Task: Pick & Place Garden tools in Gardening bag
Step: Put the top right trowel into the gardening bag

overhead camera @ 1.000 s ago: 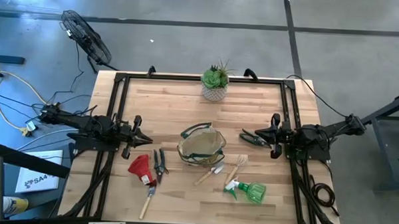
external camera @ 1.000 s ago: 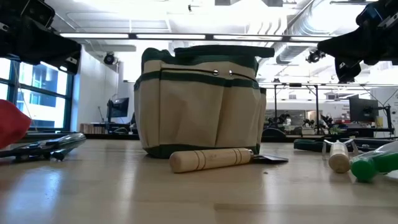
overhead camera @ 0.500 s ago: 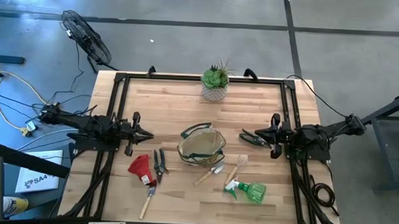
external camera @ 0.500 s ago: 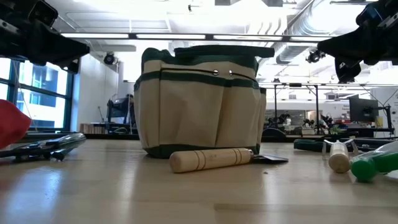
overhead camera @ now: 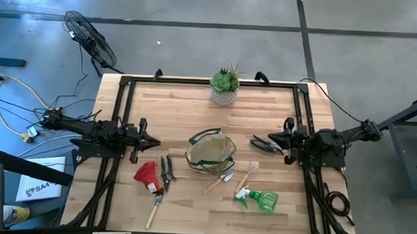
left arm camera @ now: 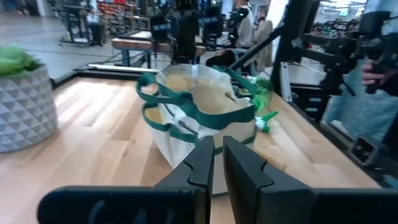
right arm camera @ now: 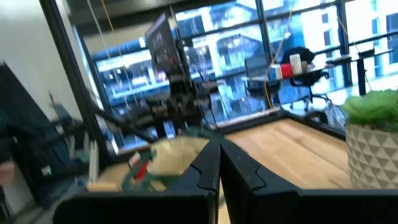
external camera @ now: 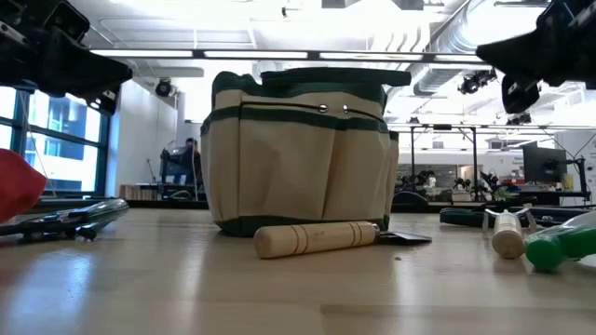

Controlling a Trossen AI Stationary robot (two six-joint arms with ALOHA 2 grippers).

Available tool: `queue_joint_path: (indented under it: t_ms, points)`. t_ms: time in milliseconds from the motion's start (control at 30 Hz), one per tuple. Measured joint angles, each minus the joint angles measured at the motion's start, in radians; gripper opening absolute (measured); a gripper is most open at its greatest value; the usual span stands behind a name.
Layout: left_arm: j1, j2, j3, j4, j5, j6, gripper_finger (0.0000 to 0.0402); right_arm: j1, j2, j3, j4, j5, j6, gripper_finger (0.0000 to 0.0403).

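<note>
- Gardening bag [overhead camera: 210, 153] is parked mid-table, upright, mouth open, with nothing seen sticking out of it.
- Red glove [overhead camera: 146, 175], dark pruners [overhead camera: 167, 170] and a wooden-handled tool [overhead camera: 154, 210] are laid out on the bag's left-arm side.
- Trowel [overhead camera: 217, 182], fork [overhead camera: 246, 175] and green spray bottle [overhead camera: 258, 199] are scattered along the near edge; black shears [overhead camera: 264, 144] lie just beside the right gripper [overhead camera: 285, 142].
- Left gripper [overhead camera: 145, 141] is held above the table pointing at the bag, fingers pinched nearly together, nothing grasped.
- Right gripper is clenched on nothing too.
- Succulent in a white pot [overhead camera: 225, 88] is sat at the far edge.
</note>
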Motion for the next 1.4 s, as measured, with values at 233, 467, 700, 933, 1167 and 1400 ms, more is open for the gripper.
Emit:
queue_joint_path:
  t_ms: [233, 467, 700, 933, 1167, 1400]
  points:
    - [0.000, 0.000, 0.002, -0.015, 0.043, -0.023, 0.0033, 0.000, 0.000, 0.000, 0.022, -0.020, 0.072, 0.0002]
    - [0.000, 0.034, 0.024, -0.046, 0.084, 0.019, 0.0033, 0.001, 0.001, 0.000, 0.022, -0.078, 0.110, 0.0002]
    - [0.000, 0.266, 0.252, -0.234, -0.016, 0.044, 0.0033, 0.001, 0.046, 0.000, 0.022, -0.124, 0.152, 0.0002]
    - [0.001, 0.541, 0.411, -0.363, -0.075, -0.049, 0.0038, 0.001, 0.126, 0.000, 0.027, -0.116, 0.198, 0.0002]
    - [0.001, 0.695, 0.505, -0.318, -0.136, -0.055, 0.0107, 0.001, 0.190, 0.000, 0.047, -0.114, 0.207, 0.0023]
    - [0.001, 0.737, 0.543, -0.313, -0.240, -0.047, 0.0205, 0.001, 0.223, 0.000, 0.057, -0.126, 0.204, 0.0057]
